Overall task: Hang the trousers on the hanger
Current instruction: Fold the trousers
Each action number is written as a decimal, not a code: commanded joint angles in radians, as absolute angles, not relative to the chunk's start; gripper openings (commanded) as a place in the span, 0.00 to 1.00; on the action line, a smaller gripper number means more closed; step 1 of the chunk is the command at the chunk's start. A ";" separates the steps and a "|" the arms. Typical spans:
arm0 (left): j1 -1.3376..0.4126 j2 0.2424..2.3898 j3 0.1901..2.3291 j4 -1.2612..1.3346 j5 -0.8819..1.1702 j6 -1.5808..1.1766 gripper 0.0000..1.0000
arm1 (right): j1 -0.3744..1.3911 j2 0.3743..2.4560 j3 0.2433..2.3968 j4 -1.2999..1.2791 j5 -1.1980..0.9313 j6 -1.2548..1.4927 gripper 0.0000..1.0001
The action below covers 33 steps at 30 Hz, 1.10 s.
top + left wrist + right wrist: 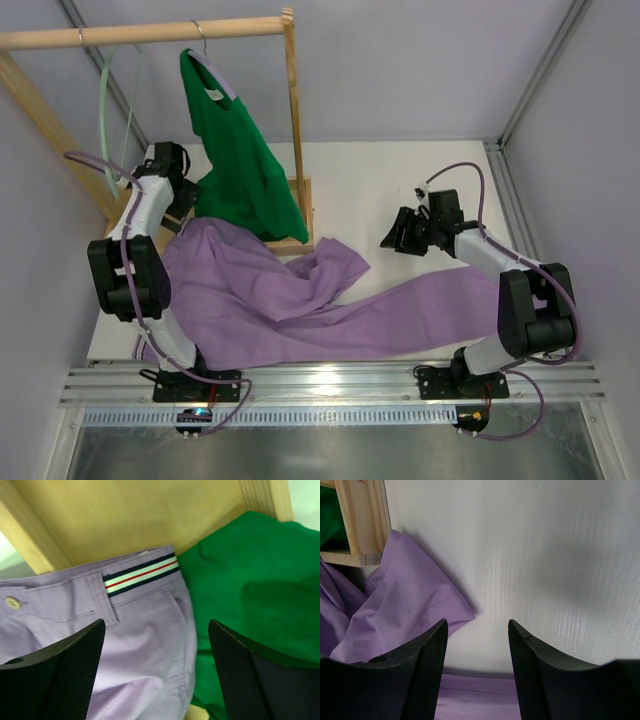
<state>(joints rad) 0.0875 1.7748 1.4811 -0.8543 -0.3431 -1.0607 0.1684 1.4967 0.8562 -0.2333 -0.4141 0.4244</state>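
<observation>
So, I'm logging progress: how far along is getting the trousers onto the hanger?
Nothing looks done: the trousers lie spread on the table, the hanger hangs bare on the rail. In hand: the left gripper is open over the striped waistband; the right gripper is open and empty. Left: grasping, lifting and draping them over the hanger.

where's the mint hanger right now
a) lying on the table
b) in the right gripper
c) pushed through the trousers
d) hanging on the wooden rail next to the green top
D: the pale mint-green hanger hangs from the wooden rail, left of the green top, while the trousers lie apart from it on the table.
</observation>
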 commanded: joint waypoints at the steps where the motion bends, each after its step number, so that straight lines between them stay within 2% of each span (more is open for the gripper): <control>1: 0.092 1.802 1.531 -0.919 -0.318 -1.146 0.82 | 0.178 1.512 0.856 -0.216 -0.397 0.400 0.55; 12: 0.092 1.947 1.558 -0.913 -0.236 -1.138 0.82 | 0.313 1.537 0.825 -0.180 -0.380 0.365 0.56; 18: 0.092 1.983 1.560 -0.887 -0.201 -1.103 0.70 | 0.365 1.606 0.848 -0.161 -0.336 0.413 0.56; 21: 0.092 1.983 1.551 -0.871 -0.192 -1.088 0.60 | 0.383 1.656 0.857 -0.141 -0.333 0.411 0.56; 22: 0.094 1.982 1.546 -0.867 -0.187 -1.077 0.53 | 0.387 1.667 0.865 -0.137 -0.331 0.413 0.56; 24: 0.092 1.971 1.528 -0.844 -0.175 -1.071 0.44 | 0.390 1.683 0.865 -0.124 -0.330 0.411 0.56; 27: 0.092 1.967 1.522 -0.834 -0.167 -1.066 0.17 | 0.393 1.707 0.867 -0.106 -0.337 0.413 0.56; 31: 0.092 1.967 1.523 -0.830 -0.147 -1.058 0.00 | 0.393 1.724 0.862 -0.088 -0.363 0.414 0.56; 33: 0.094 1.959 1.519 -0.831 -0.152 -1.058 0.00 | 0.399 1.717 0.851 -0.081 -0.364 0.420 0.56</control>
<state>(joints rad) 0.0875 1.9747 1.5265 -0.8520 -0.1768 -1.0698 0.3859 1.6932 0.8623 -0.0921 -0.3805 0.4236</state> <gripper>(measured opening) 0.011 0.553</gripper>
